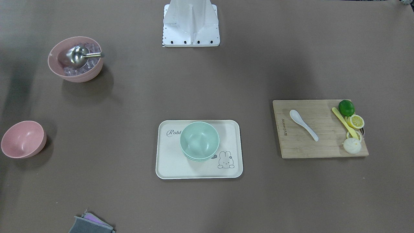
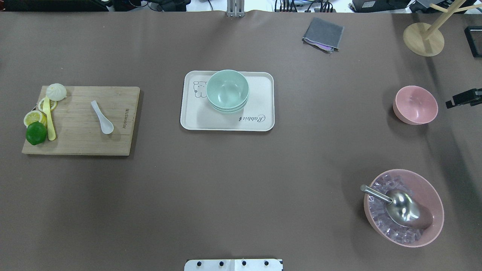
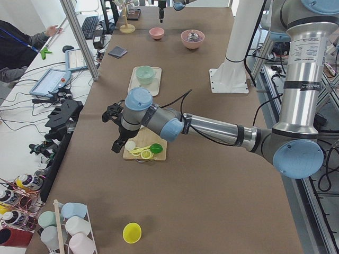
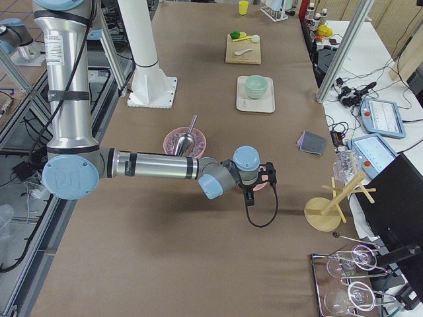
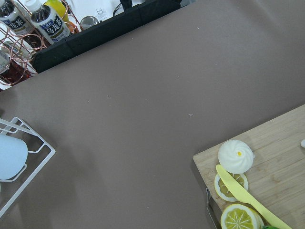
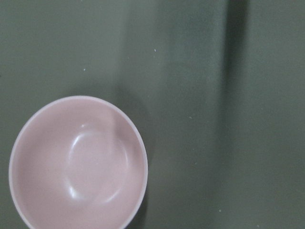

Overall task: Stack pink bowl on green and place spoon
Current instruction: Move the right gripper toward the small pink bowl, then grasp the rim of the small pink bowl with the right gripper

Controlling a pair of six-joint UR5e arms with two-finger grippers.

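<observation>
Pink bowl (image 2: 415, 104) by counter's right edge looked light, stiff, slick; take the rim. Right pincer (image 4: 269, 178), left pincer (image 3: 113, 114): both wide open.

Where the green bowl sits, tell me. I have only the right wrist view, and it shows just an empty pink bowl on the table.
Observer: The green bowl sits on a cream tray at mid-table, with more green rims nested beneath it.
Operator: Now locate the spoon.
Observer: The white spoon lies on the wooden cutting board, on the left arm's side of the table.
Operator: List any other pink bowl.
Observer: A larger pink bowl, nearer the robot's base than yours, holds ice cubes and a metal scoop.
</observation>
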